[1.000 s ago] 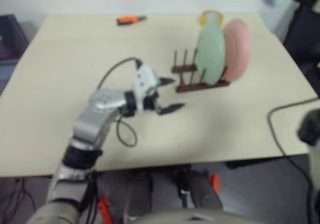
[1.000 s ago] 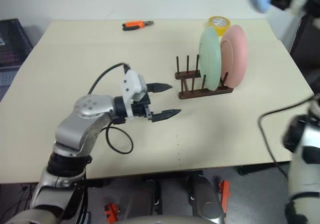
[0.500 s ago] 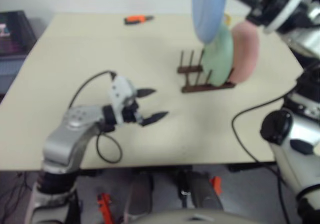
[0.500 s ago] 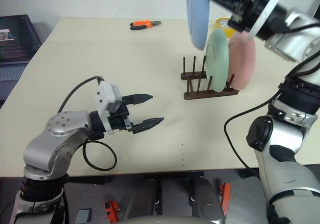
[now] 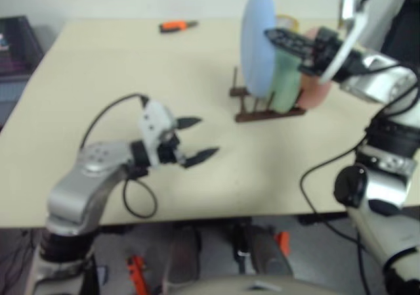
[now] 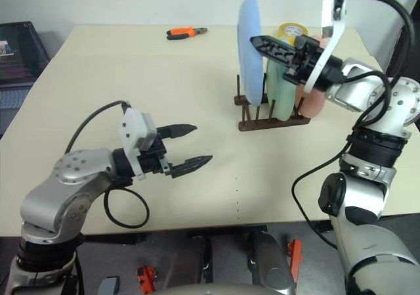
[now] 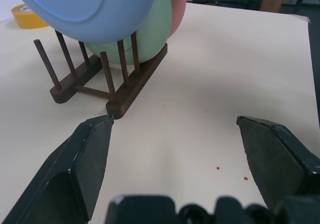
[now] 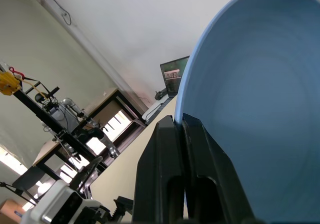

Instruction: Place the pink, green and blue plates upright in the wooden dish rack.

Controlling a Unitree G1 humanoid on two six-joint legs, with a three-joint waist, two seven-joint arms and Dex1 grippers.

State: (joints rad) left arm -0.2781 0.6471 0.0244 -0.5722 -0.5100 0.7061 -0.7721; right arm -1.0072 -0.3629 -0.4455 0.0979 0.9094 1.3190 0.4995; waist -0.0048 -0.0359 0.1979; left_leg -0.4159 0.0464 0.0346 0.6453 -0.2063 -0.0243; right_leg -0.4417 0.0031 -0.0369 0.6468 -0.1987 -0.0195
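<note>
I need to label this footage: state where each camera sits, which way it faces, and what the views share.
Head stereo views: look down over the table; both arms show, right gripper holding the blue plate over the wooden dish rack.
Left wrist view: looks along the open left gripper toward the rack.
Right wrist view: looks along shut fingers pinching the blue plate's rim.
Shared: the blue plate.

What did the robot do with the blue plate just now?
The right tool, shut on the blue plate, brought it down from high above the table to the wooden dish rack, next to the green plate. The left tool drew back, open. The green and pink plate stayed in the rack.
</note>
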